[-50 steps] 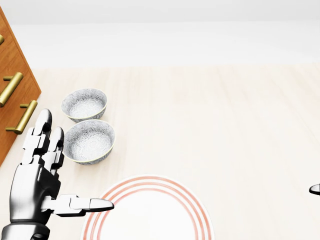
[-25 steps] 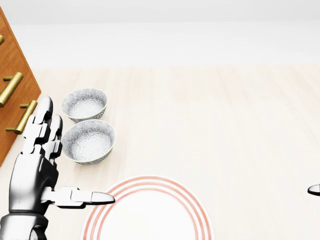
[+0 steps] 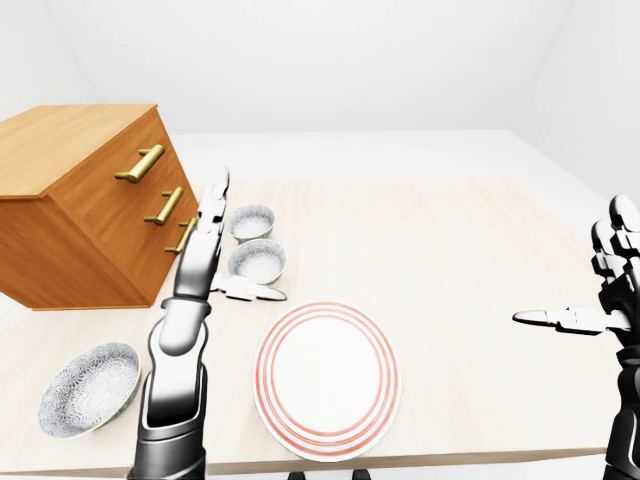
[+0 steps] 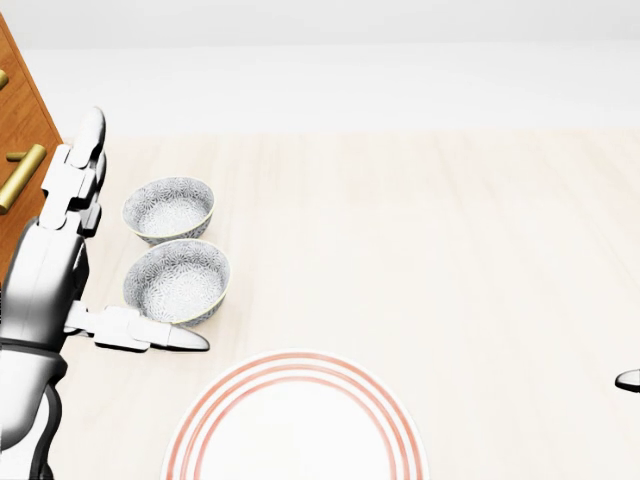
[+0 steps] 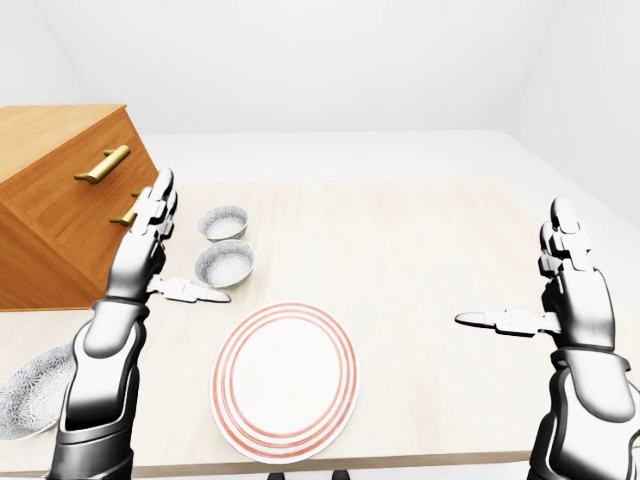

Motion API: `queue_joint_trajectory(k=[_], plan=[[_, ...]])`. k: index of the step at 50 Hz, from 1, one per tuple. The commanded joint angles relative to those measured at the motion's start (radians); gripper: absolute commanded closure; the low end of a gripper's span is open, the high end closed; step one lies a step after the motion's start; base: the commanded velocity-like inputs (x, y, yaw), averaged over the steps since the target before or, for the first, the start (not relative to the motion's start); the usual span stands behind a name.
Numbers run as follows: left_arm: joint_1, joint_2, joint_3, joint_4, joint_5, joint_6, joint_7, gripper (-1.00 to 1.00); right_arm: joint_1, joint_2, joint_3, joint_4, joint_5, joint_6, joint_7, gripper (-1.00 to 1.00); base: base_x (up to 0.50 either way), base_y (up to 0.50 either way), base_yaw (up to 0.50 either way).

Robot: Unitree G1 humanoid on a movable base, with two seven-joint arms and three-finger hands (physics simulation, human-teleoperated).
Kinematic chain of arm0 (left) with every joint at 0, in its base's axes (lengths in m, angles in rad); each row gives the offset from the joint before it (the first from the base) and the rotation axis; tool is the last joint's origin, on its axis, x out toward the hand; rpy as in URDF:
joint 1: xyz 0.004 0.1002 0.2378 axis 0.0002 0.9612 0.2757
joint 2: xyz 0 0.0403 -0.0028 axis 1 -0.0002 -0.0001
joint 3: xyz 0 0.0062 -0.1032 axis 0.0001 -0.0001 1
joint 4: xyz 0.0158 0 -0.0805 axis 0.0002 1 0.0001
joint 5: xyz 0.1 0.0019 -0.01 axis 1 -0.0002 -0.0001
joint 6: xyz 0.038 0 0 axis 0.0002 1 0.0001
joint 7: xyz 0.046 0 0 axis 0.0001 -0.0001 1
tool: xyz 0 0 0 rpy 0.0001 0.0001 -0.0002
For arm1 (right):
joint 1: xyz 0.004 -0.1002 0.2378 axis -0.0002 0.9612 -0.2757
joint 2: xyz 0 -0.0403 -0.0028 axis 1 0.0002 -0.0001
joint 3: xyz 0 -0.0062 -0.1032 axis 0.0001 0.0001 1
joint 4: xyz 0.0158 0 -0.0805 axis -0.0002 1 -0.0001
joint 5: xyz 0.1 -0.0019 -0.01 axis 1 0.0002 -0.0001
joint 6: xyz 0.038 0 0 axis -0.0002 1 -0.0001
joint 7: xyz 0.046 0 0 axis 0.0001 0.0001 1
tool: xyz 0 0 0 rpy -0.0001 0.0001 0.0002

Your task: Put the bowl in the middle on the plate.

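Middle bowl [image 4: 178, 283] is seated on the bench [image 4: 450, 250], just above the plate [image 4: 300, 430] in head view. Left hand [image 4: 55, 270] is spread open just beside it, nothing grasped; right hand [image 5: 575, 290] likewise open, well apart. Bowl is judged rigid, glazed, slippery, breakable; a rim pinch is advised.

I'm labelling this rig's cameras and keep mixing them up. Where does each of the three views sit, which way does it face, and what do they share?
Head view: on the head, pitched steeply down at the table; shows far bowl, middle bowl, part of the plate, the left hand, a sliver of the right hand.
Left-eye view: on the head, facing forward and down over the whole table; both hands, drawer chest, near bowl.
Right-eye view: same outlook, set slightly rightward.
Shared: all three show middle bowl, plate, left hand.
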Motion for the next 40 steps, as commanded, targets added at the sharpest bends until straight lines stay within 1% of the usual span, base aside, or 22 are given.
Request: queue_joint_trajectory(k=[1, 3, 4, 7, 17, 20, 21, 25, 27, 29, 31, 33, 34, 38, 40], plan=[[-0.102, 0.037, 0.009, 0.069, 0.07, 0.0, -0.04, -1.0, 0.003, 0.002, -0.001, -0.008, 0.001, 0.0, 0.005, -1.0, 0.0, 0.0, 0.0], [-0.125, 0.049, 0.01, 0.085, 0.084, 0.0, -0.047, -1.0, 0.003, 0.002, -0.002, -0.018, 0.002, 0.0, 0.007, -1.0, 0.0, 0.0, 0.0], [-0.132, 0.06, 0.002, 0.092, 0.107, 0.0, -0.053, -1.0, 0.002, 0.002, -0.003, -0.016, 0.004, 0.0, 0.008, -1.0, 0.0, 0.0, 0.0], [-0.147, 0.058, 0.003, 0.091, 0.126, 0.0, -0.066, -1.0, 0.003, 0.004, -0.002, -0.007, 0.002, 0.0, 0.008, -1.0, 0.0, 0.0, 0.0], [-0.239, 0.099, -0.007, 0.149, 0.249, 0.0, -0.12, -1.0, 0.001, 0.003, -0.001, -0.003, 0.0, 0.0, 0.006, -1.0, 0.0, 0.0, 0.0], [-0.25, 0.095, -0.004, 0.146, 0.256, 0.0, -0.134, -1.0, 0.002, 0.002, -0.001, -0.003, 0.001, 0.0, 0.006, -1.0, 0.0, 0.0, 0.0], [-0.257, 0.105, -0.013, 0.146, 0.279, 0.0, -0.145, -1.0, 0.003, 0.003, 0.0, -0.008, 0.0, 0.0, 0.005, -1.0, 0.0, 0.0, 0.0], [-0.283, 0.108, -0.01, 0.154, 0.301, 0.0, -0.173, -1.0, 0.002, 0.003, -0.001, -0.001, -0.002, 0.0, 0.004, -1.0, 0.0, 0.0, 0.0], [-0.312, 0.118, -0.008, 0.18, 0.315, 0.0, -0.183, -1.0, 0.003, 0.003, -0.002, -0.008, -0.001, 0.0, 0.005, -1.0, 0.0, 0.0, 0.0], [-0.353, 0.139, -0.019, 0.217, 0.347, 0.0, -0.211, -1.0, 0.005, 0.004, -0.001, -0.003, -0.004, 0.0, 0.004, -1.0, 0.0, 0.0, 0.0], [-0.368, 0.138, -0.016, 0.227, 0.354, 0.0, -0.222, -1.0, 0.005, 0.004, -0.001, -0.002, -0.005, 0.0, 0.004, -1.0, 0.0, 0.0, 0.0], [-0.405, 0.151, -0.015, 0.261, 0.369, 0.0, -0.242, -1.0, 0.003, 0.002, -0.001, -0.009, -0.005, 0.0, 0.004, -1.0, 0.0, 0.0, 0.0], [-0.406, 0.15, -0.014, 0.262, 0.37, 0.0, -0.243, -1.0, 0.003, 0.002, -0.001, -0.009, -0.005, 0.0, 0.004, -1.0, 0.0, 0.0, 0.0], [-0.488, 0.189, -0.011, 0.336, 0.402, 0.0, -0.283, -1.0, 0.003, 0.002, 0.0, 0.0, -0.007, 0.0, 0.004, -1.0, 0.0, 0.0, 0.0], [-0.512, 0.199, -0.008, 0.374, 0.411, 0.0, -0.281, -1.0, 0.002, 0.002, -0.001, -0.016, -0.006, 0.0, 0.005, -1.0, 0.0, 0.0, 0.0]])
